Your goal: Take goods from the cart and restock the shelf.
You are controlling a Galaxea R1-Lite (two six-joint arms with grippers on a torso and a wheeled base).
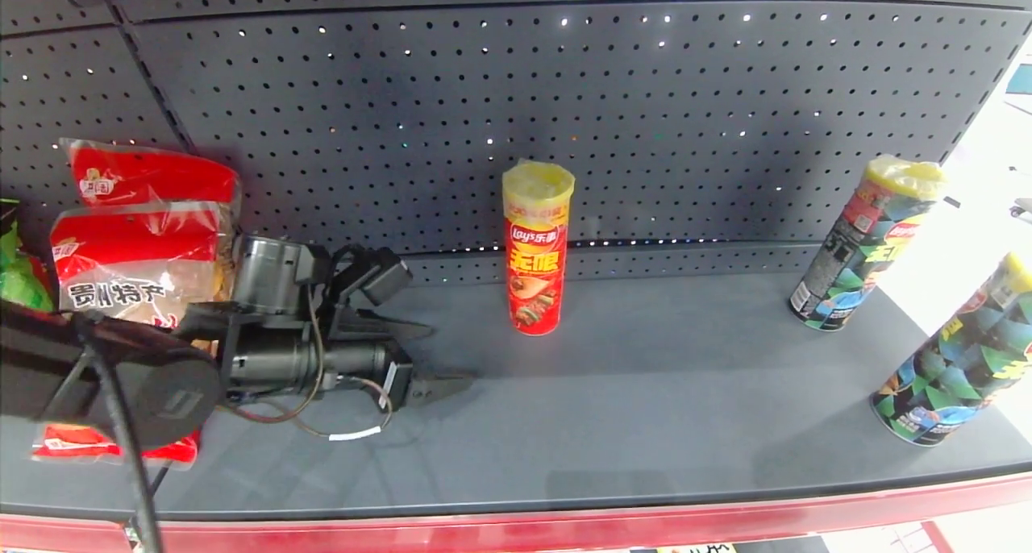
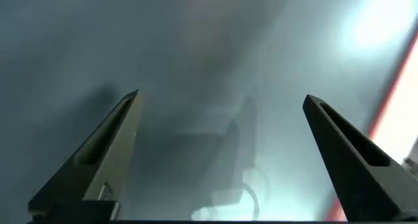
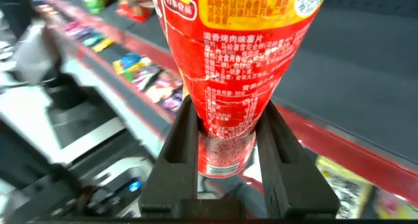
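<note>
My left gripper lies low over the grey shelf, left of centre, pointing right. In the left wrist view the left gripper is open with nothing between its fingers, bare shelf beyond. A red chip can with a yellow lid stands upright near the back, a short way beyond the left gripper. My right gripper is shut on the lower end of a red chip can, held in front of the shelf's red front edge.
Red snack bags are stacked at the shelf's left end beside a green bag. Two dark patterned cans stand at the right end. A perforated back panel closes the rear. Lower shelves hold colourful goods.
</note>
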